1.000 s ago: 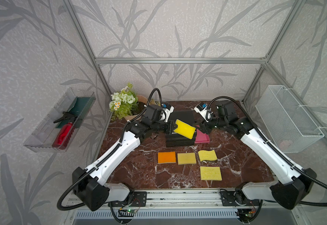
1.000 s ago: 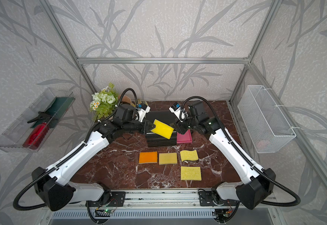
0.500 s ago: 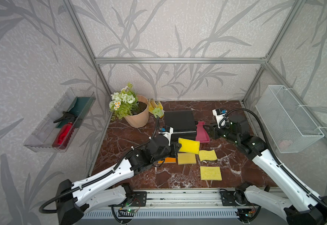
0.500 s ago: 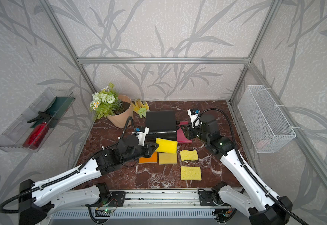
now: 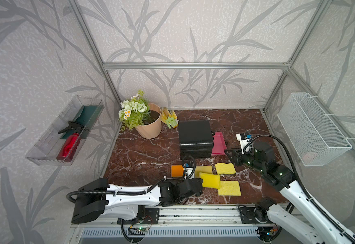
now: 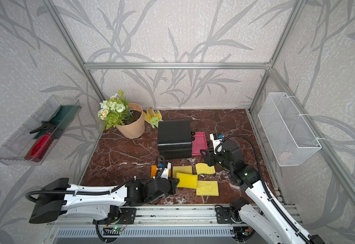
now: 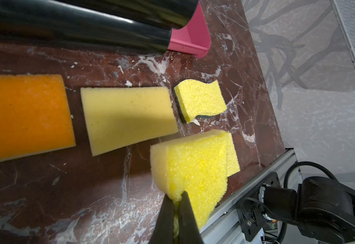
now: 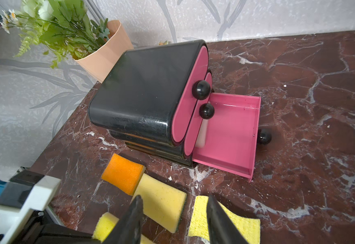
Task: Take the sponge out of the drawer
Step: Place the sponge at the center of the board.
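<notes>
**Sponge** (image 5: pixel 210 180): bright yellow, thick block. Pinched at one corner by the left gripper (image 7: pixel 177 196), jaws clamped tight into the foam. Location: out of the drawer, near the front edge of the table (image 5: pixel 147 156), just beside the pale sponge; in both top views it partly covers the flat sponge

**Drawer** (image 8: pixel 229 131): pink, lowest in the black cabinet (image 5: pixel 194 133). Stands open toward the right arm, black knob on its front

**Right gripper** (image 8: pixel 173 199): jaws parted, grasping nothing. Hangs near the drawer, over the sponge row

**Row in front of the cabinet:** orange sponge (image 5: pixel 176 170), pale sponge (image 5: pixel 204 169) and wavy sponge (image 5: pixel 225 168), side by side, not touching

**Flat sponge** (image 5: pixel 229 188): yellow, thin, nearer the front edge

**Pot** (image 5: pixel 150 126): beige, with flowers, back left of the table

**Basket** (image 5: pixel 311 131): white wire, on the right wall
</notes>
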`<state>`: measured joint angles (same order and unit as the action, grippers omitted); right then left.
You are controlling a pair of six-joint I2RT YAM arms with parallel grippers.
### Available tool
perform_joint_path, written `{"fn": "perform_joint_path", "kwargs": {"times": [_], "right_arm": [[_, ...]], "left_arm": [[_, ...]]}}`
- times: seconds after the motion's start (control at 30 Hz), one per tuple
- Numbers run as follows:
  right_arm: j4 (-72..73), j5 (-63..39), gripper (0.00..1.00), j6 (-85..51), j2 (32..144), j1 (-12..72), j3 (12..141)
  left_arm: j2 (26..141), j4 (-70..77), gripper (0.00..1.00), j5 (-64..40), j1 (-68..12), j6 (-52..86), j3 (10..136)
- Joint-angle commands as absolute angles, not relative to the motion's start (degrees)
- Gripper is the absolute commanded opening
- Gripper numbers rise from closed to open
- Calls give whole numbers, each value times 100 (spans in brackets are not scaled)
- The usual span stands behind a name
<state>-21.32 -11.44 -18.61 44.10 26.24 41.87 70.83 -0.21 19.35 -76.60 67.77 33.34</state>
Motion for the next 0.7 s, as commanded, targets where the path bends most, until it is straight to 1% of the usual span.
{"fn": "perform_joint_path", "kwargs": {"times": [0.0,0.23,0.5,0.67], "right_arm": [[-2160,-1151,49,-1925,4315,2650,4159],[-2124,-1086,49,-1963,4226,2654,4029],[-2164,-995,49,-1908,4233,2652,3993],[-2180,-941,49,-1875,4242,2653,4007]], "left_arm": [[7133,87,0,2247,-7740,7474,3216],[7093,74,0,2058,-7776,8027,2834],[7507,632,0,1673,-7693,8216,2643],[7484,564,0,1621,-7648,8343,2591]]}}
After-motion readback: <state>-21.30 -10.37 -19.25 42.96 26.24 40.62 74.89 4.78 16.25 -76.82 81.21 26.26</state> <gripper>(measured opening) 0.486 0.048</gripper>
